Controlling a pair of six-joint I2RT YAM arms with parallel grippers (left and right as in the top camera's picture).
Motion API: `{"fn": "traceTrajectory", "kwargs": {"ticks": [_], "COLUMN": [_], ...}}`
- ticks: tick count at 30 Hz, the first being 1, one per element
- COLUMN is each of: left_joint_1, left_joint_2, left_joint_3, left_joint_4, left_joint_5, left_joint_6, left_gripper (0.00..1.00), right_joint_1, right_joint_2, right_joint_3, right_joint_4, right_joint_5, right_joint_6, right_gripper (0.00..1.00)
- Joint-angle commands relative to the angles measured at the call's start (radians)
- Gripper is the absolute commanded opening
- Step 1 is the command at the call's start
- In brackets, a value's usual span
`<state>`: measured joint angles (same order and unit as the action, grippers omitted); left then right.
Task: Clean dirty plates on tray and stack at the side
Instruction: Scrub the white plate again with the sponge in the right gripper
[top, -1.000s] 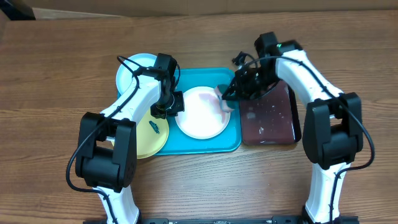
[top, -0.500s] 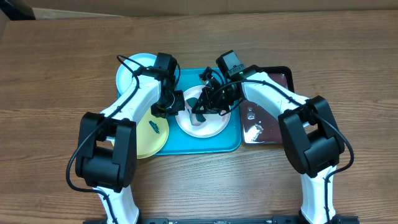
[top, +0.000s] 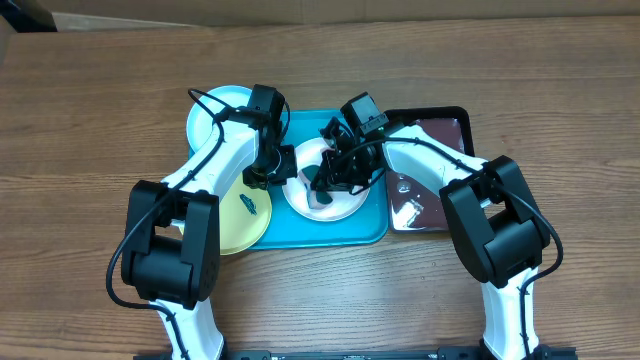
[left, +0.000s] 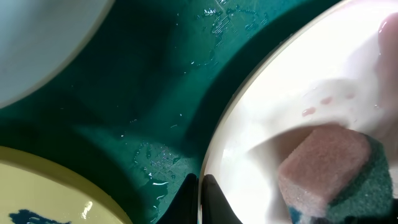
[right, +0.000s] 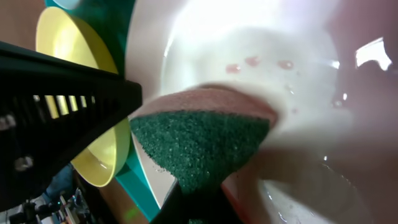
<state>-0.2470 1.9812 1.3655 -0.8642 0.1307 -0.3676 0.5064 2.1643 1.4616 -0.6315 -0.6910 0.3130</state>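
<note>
White plate (top: 343, 208) lies face up on turquoise tray (top: 330, 233), sponge (left: 320, 168) upon it.

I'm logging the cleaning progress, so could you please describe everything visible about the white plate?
The white plate is round, glossy, plastic-looking, and lies in the turquoise tray, beside the yellow-green plate. Its surface is wet, with a few faint pink droplets. The left fingers pinch its rim on that side, while the right fingers press a pink-and-green sponge onto its middle.
</note>
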Motion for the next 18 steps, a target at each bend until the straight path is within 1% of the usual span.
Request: {"fn": "traceTrajectory", "kwargs": {"ticks": [1,5,11,18], "left_joint_1": [0.004,0.004,0.004,0.004], "left_joint_2": [0.008,0.008,0.008,0.008], "left_joint_3": [-0.001,-0.001,-0.001,-0.001], "left_joint_4": [0.001,-0.003,-0.006,-0.004], "left_joint_5": [0.0,0.0,0.0,0.0], "left_joint_6": [-0.007,-0.006,-0.007,-0.007], "left_gripper": [0.04,0.04,0.04,0.04], "right_joint_1": [0.005,-0.015,-0.067,-0.095], "right_joint_2": [-0.027,-0.039,-0.082,-0.163], "right_joint_3": [-0.018,0.013,0.094,0.136], "right_joint_4": [-0.005,-0.01,-0.078,-0.154], "right_joint_5": [0.087,0.148,0.191,0.1], "right_joint_6": [-0.003,-0.031,-0.035,-0.079], "right_gripper": [0.04,0.04,0.04,0.04]}}
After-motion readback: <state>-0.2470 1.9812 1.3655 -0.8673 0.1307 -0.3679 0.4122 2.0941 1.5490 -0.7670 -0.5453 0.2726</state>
